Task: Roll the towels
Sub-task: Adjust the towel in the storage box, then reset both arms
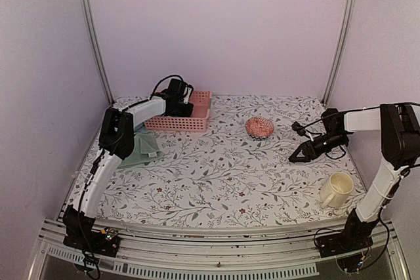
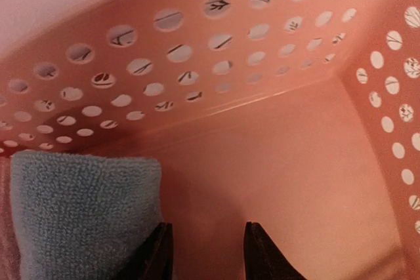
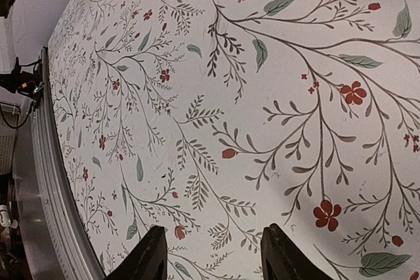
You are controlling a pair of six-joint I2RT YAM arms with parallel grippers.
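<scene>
Sage green towel (image 1: 141, 149) flat on floral table (image 1: 216, 181), far left, partly under left arm. Left gripper (image 2: 207, 257) down inside pink basket (image 1: 177, 124), jaws parted, nothing between them, left finger (image 2: 157, 254) just beside folded light blue towel (image 2: 85, 214) on basket floor against perforated wall. Patterned bowl (image 1: 260, 127) mid-table. Right gripper (image 3: 210, 260) low over bare tablecloth, jaws parted, empty. Cream mug (image 1: 336, 190) near right arm base.
</scene>
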